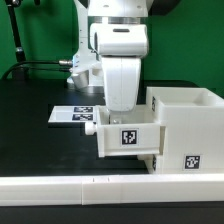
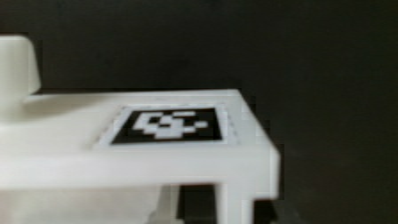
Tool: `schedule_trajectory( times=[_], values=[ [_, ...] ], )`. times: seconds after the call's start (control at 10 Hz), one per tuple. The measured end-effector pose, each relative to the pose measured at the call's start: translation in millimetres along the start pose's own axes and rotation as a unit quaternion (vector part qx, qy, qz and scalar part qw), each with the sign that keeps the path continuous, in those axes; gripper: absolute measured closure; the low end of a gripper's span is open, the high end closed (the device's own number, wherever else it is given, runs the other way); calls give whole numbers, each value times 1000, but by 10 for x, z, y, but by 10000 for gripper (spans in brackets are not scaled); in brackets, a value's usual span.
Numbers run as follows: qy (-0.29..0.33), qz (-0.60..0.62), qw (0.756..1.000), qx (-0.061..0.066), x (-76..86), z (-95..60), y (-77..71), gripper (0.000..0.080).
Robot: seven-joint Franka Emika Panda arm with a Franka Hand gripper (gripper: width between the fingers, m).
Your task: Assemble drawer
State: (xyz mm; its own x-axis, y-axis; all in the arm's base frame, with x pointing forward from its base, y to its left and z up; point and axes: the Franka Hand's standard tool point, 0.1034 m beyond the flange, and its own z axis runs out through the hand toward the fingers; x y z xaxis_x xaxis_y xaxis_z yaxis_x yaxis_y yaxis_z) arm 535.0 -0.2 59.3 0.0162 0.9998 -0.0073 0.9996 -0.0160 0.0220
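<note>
Beside the white drawer box (image 1: 185, 125), a tagged white drawer (image 1: 128, 137) sits.

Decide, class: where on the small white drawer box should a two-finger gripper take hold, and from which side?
Grip the small drawer box by its thin upright back wall, coming from above. It sits upright with its open top facing up, so that wall's top edge is exposed; the larger drawer case blocks the exterior view's right side.

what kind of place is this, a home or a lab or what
Most likely a robotics lab bench: a robot arm works over a black table against a green backdrop, and the white drawer parts and marker board carry printed tracking tags.
</note>
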Motion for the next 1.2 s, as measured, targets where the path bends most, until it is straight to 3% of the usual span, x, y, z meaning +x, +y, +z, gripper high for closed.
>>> schedule_trajectory(
  times=[0.8,1.2],
  values=[
    [1,12,1000,5,88,55,-30,757],
    [2,8,1000,-1,83,52,-22,757]
  ],
)
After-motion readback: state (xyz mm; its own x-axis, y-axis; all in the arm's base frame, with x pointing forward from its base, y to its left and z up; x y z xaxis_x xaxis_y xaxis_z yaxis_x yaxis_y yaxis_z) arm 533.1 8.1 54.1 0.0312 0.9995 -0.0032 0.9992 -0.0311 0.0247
